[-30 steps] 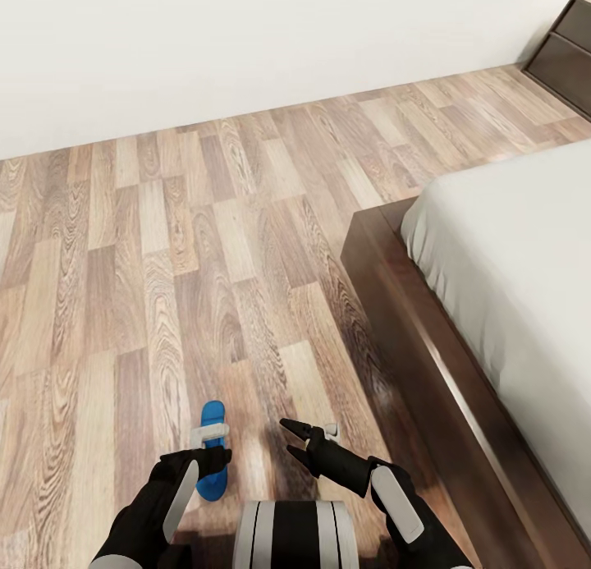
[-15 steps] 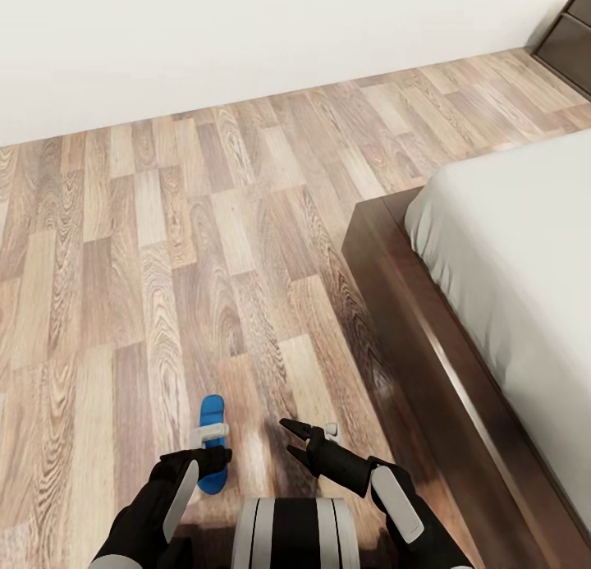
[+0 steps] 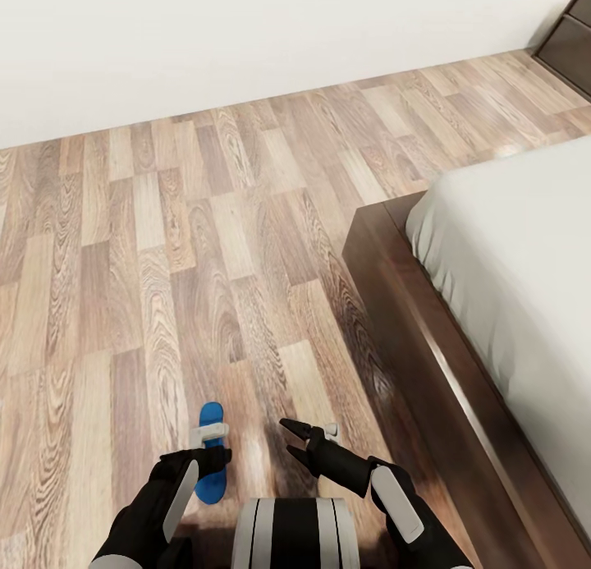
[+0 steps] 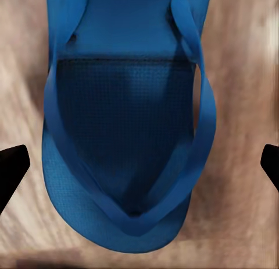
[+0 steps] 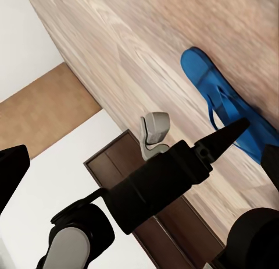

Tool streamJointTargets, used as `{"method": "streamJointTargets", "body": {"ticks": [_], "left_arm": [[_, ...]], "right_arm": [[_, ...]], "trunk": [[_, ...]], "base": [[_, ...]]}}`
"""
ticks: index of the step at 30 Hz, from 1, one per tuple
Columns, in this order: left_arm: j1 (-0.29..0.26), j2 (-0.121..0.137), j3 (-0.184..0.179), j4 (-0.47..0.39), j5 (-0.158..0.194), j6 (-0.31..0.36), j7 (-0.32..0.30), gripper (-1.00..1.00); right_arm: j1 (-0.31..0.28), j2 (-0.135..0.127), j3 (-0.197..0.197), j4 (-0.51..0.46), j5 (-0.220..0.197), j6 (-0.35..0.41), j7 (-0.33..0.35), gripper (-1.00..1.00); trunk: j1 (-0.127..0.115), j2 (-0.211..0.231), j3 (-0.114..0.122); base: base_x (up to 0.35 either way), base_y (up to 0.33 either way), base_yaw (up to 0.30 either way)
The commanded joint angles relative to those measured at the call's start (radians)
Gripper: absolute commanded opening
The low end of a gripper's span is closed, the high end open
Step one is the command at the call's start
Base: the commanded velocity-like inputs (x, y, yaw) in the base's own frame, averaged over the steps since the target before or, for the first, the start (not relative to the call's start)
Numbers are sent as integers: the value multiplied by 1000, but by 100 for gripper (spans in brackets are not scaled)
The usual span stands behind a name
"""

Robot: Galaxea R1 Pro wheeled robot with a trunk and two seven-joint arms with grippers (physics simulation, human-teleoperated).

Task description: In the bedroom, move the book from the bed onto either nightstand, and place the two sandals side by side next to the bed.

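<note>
The left gripper hangs wide open above a blue sandal on the floor. The right gripper is spread wide at 5 o'clock, the bed at 3 o'clock.

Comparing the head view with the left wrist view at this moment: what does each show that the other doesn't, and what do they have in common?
Head view alone: the bed with pale grey mattress and dark wooden frame, the white wall, a dark cabinet in the far corner, both arms, and the open right gripper.

Left wrist view alone: close detail of the sandal's straps and textured footbed, with the left gripper's fingertips spread wide on either side of it.

Both: the blue sandal and the wood-plank floor.
</note>
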State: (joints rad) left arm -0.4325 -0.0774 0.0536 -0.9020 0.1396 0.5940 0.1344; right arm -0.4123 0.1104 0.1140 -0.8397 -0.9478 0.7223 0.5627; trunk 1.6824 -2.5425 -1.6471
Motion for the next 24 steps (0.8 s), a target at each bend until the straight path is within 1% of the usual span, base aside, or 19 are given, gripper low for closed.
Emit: {"method": "streamJointTargets", "body": {"ticks": [1, 23, 24], "left_arm": [[0, -1, 2, -1, 11, 4, 7, 100], [0, 1, 2, -1, 11, 4, 8, 100], [0, 1, 2, -1, 11, 4, 8, 100]], "right_arm": [[0, 0, 0, 0, -3, 5, 0, 100], [0, 0, 0, -1, -3, 5, 0, 100], [0, 0, 0, 0, -3, 5, 0, 100]], "trunk": [[0, 0, -1], [0, 0, -1], [0, 0, -4]], "base": [[29, 0, 0], [3, 0, 0], [0, 0, 0]]}}
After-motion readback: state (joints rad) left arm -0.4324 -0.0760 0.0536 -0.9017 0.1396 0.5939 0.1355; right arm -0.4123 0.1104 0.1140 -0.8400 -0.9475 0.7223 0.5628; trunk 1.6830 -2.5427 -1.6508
